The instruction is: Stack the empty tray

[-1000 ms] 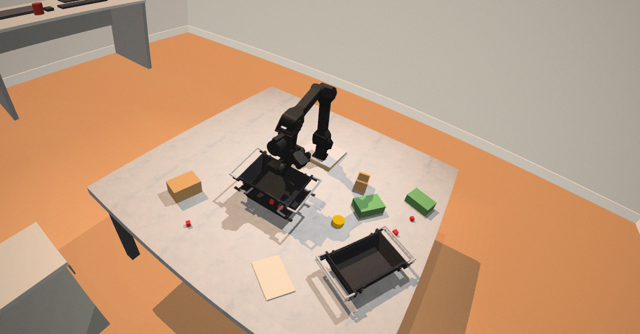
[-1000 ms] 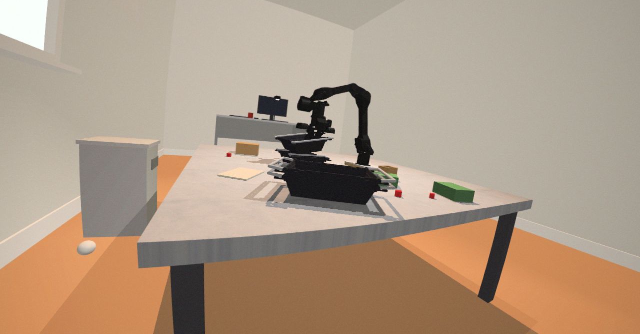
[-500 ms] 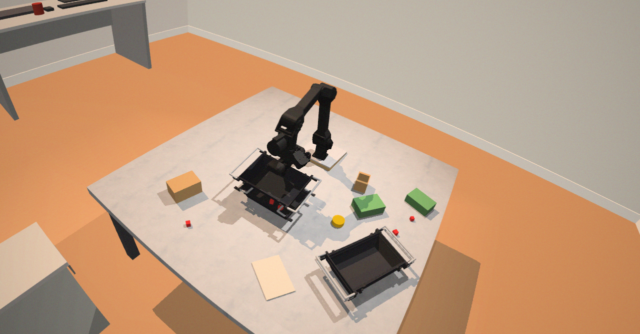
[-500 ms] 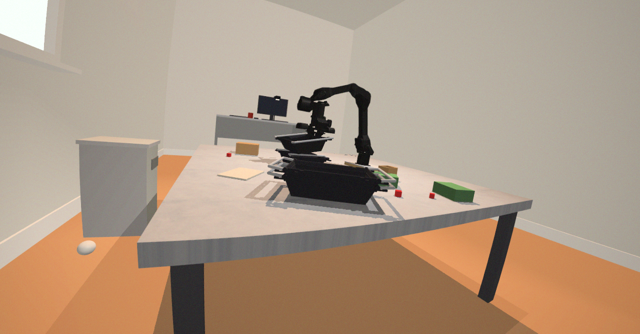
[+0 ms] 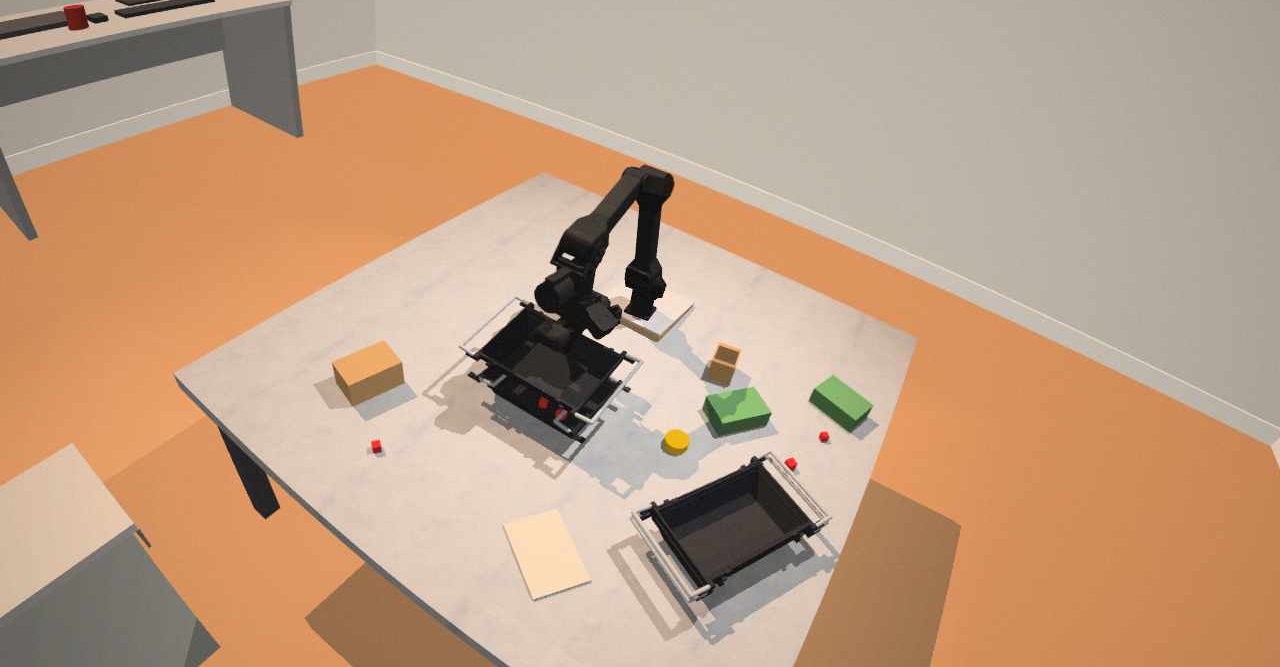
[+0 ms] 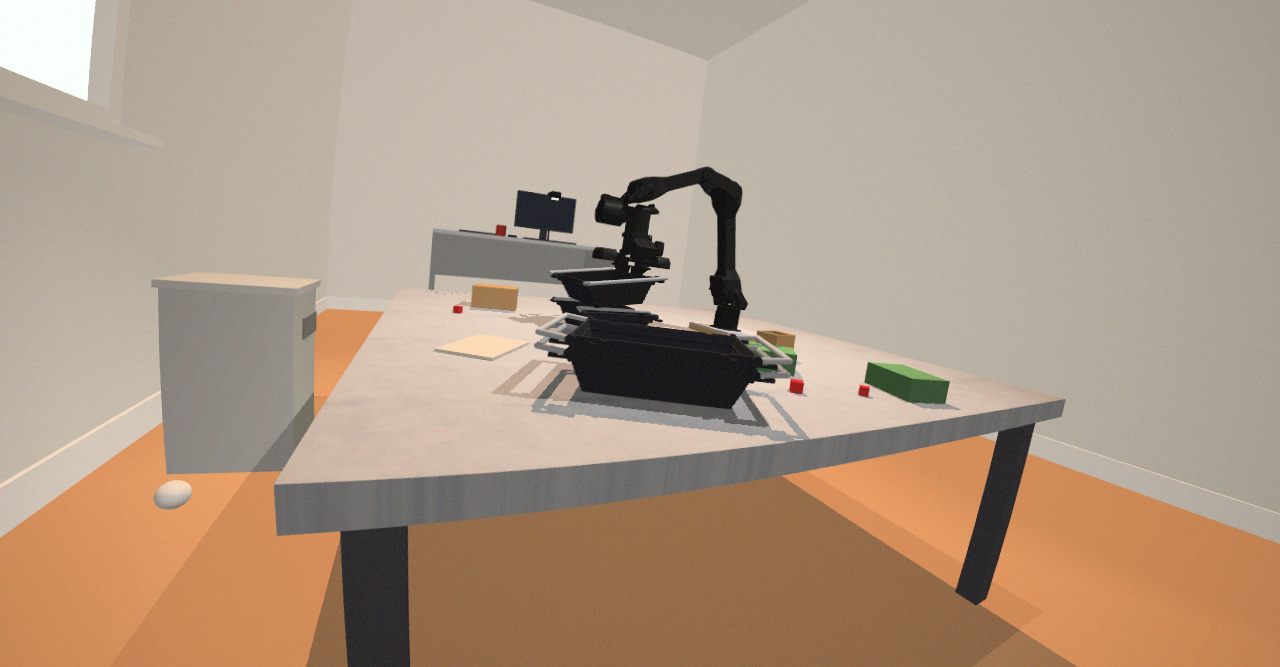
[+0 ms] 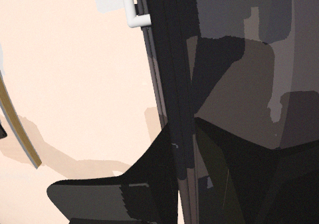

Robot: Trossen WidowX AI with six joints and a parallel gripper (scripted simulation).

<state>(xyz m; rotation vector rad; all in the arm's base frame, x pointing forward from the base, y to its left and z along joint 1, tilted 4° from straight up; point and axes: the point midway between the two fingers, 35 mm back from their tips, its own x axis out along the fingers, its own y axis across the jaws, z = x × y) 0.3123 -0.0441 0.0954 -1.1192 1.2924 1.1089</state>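
The gripper (image 5: 569,333) (image 6: 631,269) (image 7: 181,127) is shut on a long side wall of the empty black tray (image 5: 562,373) (image 6: 608,289) (image 7: 232,68), one finger inside it. That tray looks about level, its wire bars (image 5: 487,324) out over its ends. It is directly above the loaded tray (image 5: 517,404) (image 6: 565,307), which stands on the table. I cannot tell whether they touch. Red blocks (image 5: 543,402) show in the loaded tray; the rest of the load is hidden. A piece of its pale bar (image 5: 562,422) shows near one end, but the bars are mostly covered.
A third black tray (image 5: 729,529) (image 6: 662,367) stands at the front, its bars out. Green blocks (image 5: 738,410) (image 5: 841,401), a yellow disc (image 5: 676,441), orange boxes (image 5: 368,372) (image 5: 723,363), a cream sheet (image 5: 546,554) and loose red cubes (image 5: 375,446) lie around.
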